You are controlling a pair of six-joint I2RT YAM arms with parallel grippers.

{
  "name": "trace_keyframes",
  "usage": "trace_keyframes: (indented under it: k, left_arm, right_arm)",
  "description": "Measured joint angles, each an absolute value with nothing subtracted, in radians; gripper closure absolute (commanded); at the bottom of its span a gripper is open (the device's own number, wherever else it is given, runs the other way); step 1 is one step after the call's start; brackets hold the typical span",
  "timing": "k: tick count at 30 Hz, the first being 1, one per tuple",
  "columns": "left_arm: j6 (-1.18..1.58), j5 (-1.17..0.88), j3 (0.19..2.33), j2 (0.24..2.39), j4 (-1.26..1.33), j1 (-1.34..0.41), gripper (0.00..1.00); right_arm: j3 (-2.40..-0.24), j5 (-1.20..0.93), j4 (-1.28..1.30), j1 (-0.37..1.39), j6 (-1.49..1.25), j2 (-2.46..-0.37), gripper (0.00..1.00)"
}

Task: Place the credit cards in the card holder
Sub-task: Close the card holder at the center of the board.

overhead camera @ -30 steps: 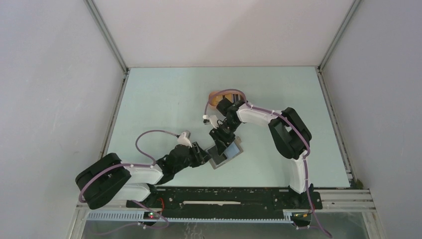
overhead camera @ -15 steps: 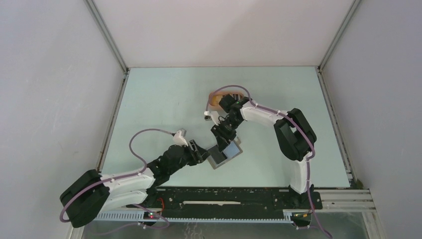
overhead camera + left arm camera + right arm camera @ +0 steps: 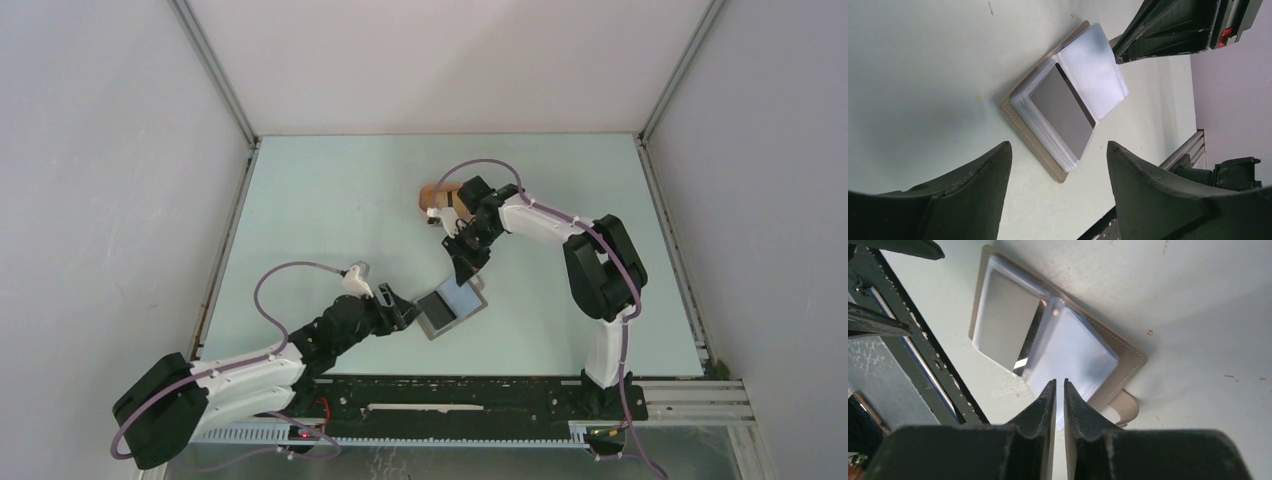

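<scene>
Pale green table; plain grey walls.

Ahead of the left gripper, the card holder shows a matt, stitched leather-like cover and glossy clear plastic sleeves; the fingers look rough matt black.

- a pale green table with white walls around it.
- a small orange-pink tray sits near the middle of the table, toward the far edge.
- a black rail runs along the near edge.
</scene>
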State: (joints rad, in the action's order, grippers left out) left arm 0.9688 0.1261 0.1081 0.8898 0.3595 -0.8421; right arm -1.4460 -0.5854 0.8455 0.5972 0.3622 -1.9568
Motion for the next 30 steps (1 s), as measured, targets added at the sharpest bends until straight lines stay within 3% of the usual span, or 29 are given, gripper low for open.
trace_keyframes:
  k: [8,30]
  left_arm:
    - [0.993,0.090,0.096,1.017,0.441,-0.842,0.23]
    - [1.073,0.057,0.139,1.203,0.579,-0.842,0.18]
  right_arm:
    - [-1.449,-0.522,0.857,0.605,0.366,-2.048,0.89]
    - [-1.518,-0.507,0.943,0.603,0.366,-2.114,0.89]
